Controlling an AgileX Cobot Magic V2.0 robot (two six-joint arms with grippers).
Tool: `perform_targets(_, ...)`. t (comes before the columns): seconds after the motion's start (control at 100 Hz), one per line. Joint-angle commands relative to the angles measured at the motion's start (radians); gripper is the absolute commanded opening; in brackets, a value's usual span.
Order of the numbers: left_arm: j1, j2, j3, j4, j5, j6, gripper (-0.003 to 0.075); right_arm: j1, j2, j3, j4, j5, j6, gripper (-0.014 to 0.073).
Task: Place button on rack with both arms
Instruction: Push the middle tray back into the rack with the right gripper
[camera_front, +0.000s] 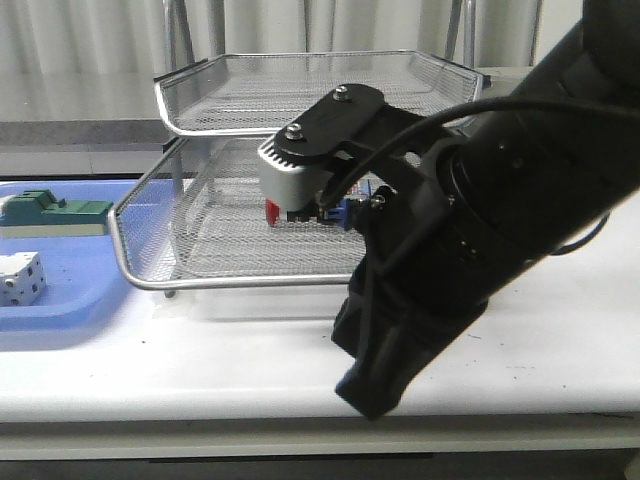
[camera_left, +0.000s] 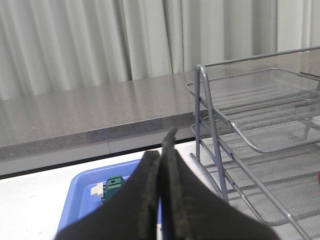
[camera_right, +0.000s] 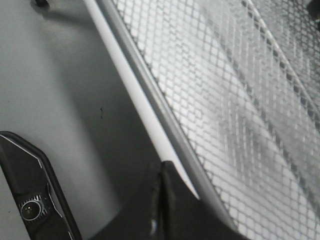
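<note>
The right gripper (camera_front: 318, 205) is low in front of the middle tier of the rack (camera_front: 140, 275), and its fingers (camera_right: 167, 200) are looking pressed together in the right wrist view; they are clamping nothing there. In the front view the button (camera_front: 272, 211) is showing its red cap just beside the gripper's grey housing, under it and over the mesh, apparently resting on it. I think the good way is leaving the button resting on the mesh, then drawing the gripper away without knocking the chrome rim. The left gripper (camera_left: 161, 165) is closed and empty, waiting near the blue tray (camera_left: 82, 187).
</note>
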Motion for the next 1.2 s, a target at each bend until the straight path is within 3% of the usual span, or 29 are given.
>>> perform_targets(0.0, 0.003, 0.008, -0.028, -0.013, -0.076, -0.011, -0.002, -0.035, -0.013, -0.061, -0.008, -0.083, -0.007, -0.0058)
perform_targets(0.4, 0.003, 0.008, -0.028, -0.013, -0.076, -0.011, -0.002, -0.164, 0.059, -0.209, -0.009, -0.057, -0.007, -0.0058)
perform_targets(0.8, 0.003, 0.008, -0.028, -0.013, -0.076, -0.011, -0.002, -0.152, 0.046, -0.226, 0.028, 0.066, -0.006, -0.0058)
perform_targets(1.19, 0.003, 0.008, -0.028, -0.013, -0.076, -0.011, -0.002, -0.16, -0.139, -0.221, 0.12, 0.184, 0.046, -0.0058)
